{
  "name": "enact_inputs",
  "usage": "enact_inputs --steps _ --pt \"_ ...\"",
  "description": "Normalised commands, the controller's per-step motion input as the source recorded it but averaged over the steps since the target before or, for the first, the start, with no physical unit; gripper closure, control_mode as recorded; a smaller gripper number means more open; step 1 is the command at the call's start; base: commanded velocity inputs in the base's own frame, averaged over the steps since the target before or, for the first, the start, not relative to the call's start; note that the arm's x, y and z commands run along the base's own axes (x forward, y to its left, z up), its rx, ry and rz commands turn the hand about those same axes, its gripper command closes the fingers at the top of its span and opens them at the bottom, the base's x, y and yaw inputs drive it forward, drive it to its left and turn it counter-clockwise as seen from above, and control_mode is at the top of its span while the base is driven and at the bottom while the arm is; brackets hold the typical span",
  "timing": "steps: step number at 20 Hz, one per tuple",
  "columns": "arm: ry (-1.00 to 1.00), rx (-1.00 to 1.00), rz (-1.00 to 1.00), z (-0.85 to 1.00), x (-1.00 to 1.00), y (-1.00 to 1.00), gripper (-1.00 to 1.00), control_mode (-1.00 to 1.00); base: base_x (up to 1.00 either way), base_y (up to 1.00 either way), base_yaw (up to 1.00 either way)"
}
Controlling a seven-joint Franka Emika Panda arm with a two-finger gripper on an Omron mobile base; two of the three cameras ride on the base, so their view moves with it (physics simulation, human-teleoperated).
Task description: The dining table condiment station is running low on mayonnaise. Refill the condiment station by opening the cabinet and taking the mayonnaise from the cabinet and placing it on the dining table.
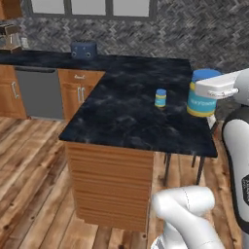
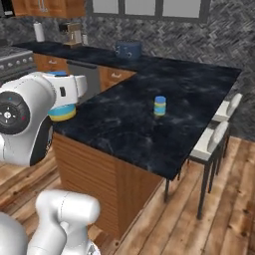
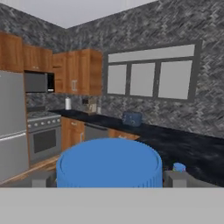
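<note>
The mayonnaise (image 3: 109, 162) is being gripped between the wide-spread fingers of the pincer (image 3: 109, 178), and should be lowered upright onto the dining table (image 1: 121, 121) ahead of it.

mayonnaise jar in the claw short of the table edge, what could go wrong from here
1. The mayonnaise hangs between the claw's wide-set fingers short of the dining table's near end; released here, it would fall to the floor.
2. The lower part of the hand view is blocked by the blue lid, so the landing spot is hard to judge.
3. Sweeping inward could knock the small jar already standing there.
</note>
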Motion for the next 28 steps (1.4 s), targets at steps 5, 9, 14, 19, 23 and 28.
enact_inputs --steps 5,9,14,19,23,28 --pt "0.0 0.0 0.0 0.0 0.0 0.0 1.0 1.0 0.0 -1.0 -0.01" --pt "0.0 0.0 0.0 0.0 0.0 0.0 1.0 1.0 0.02 -1.0 0.0" --pt "0.0 0.0 0.0 0.0 0.0 0.0 1.0 1.0 0.16 -1.0 0.0" --pt "0.0 0.0 0.0 0.0 0.0 0.0 1.0 1.0 0.5 -1.0 0.06" --pt "0.0 0.0 0.0 0.0 0.0 0.0 1.0 1.0 0.7 -0.94 0.21" --pt "0.0 0.0 0.0 0.0 0.0 0.0 1.0 1.0 0.78 -0.76 0.26"
